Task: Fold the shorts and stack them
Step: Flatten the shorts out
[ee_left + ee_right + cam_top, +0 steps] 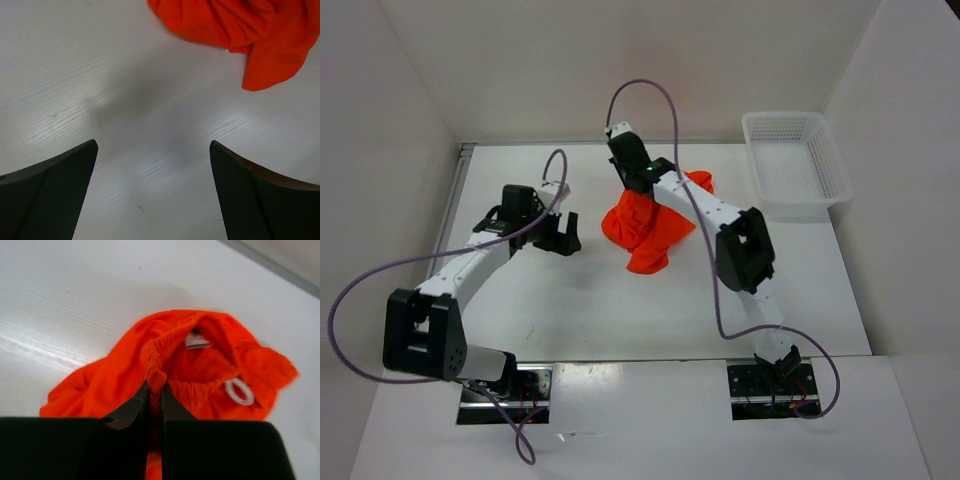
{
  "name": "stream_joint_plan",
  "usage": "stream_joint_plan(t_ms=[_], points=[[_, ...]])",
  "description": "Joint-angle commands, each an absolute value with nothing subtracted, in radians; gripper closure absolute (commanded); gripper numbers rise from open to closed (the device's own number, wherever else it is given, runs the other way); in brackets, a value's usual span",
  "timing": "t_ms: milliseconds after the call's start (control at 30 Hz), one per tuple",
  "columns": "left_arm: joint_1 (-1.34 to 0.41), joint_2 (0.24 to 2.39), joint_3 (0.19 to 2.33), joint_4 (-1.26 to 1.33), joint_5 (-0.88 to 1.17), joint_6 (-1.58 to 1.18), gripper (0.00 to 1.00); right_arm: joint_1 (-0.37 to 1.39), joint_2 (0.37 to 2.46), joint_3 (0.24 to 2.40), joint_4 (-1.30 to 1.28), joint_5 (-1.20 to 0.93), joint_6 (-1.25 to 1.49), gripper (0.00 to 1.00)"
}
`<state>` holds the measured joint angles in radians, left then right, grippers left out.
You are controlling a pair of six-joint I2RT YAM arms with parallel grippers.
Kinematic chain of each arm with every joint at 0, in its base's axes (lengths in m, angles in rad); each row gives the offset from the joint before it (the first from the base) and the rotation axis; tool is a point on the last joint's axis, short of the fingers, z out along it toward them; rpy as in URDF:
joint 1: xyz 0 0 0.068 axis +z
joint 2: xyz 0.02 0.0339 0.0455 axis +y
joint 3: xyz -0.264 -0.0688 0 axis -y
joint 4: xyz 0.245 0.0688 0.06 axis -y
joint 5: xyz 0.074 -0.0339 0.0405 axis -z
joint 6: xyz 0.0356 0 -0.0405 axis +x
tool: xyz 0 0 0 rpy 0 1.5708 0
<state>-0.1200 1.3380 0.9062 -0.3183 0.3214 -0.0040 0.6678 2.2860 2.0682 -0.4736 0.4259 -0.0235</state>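
Fingers of my left gripper (152,145) are standing wide apart over the white table (570,300), gripping nothing. At centre, my right gripper (155,386) is pinching, jaws closed, the gathered waistband of the crumpled bright orange thin-fabric shorts (645,232). A white plastic mesh basket (798,205) is sitting far right.

table (580,300) bare 6–8 o'clock of shorts (645,235) | left gripper (568,232) at 9 | right arm (705,205) overhead 12–4 | basket (798,207) at 2
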Motion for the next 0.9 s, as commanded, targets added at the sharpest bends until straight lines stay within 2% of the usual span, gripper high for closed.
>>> stream_joint_plan(t_ms=[0,100,233,433,600,867], points=[[-0.175,1.445,0.997,-0.247,0.395,0.000,0.01,0.631,1.982,1.941,-0.457,0.410,-0.075,1.00],[-0.187,1.551,1.077,-0.187,0.429,0.000,0.01,0.583,1.850,1.783,-0.475,0.347,-0.095,1.00],[-0.196,1.670,1.146,-0.108,0.466,0.000,0.01,0.491,1.726,1.680,-0.494,0.279,-0.107,1.00],[-0.299,1.773,1.198,-0.048,0.466,0.000,0.01,0.430,1.654,1.554,-0.518,0.186,-0.107,1.00],[-0.426,1.835,1.210,-0.017,0.283,0.000,0.01,0.391,1.644,1.511,-0.500,0.166,-0.118,1.00],[-0.414,1.888,1.255,-0.008,0.132,0.000,0.01,0.359,1.614,1.483,-0.500,0.143,-0.138,1.00]])
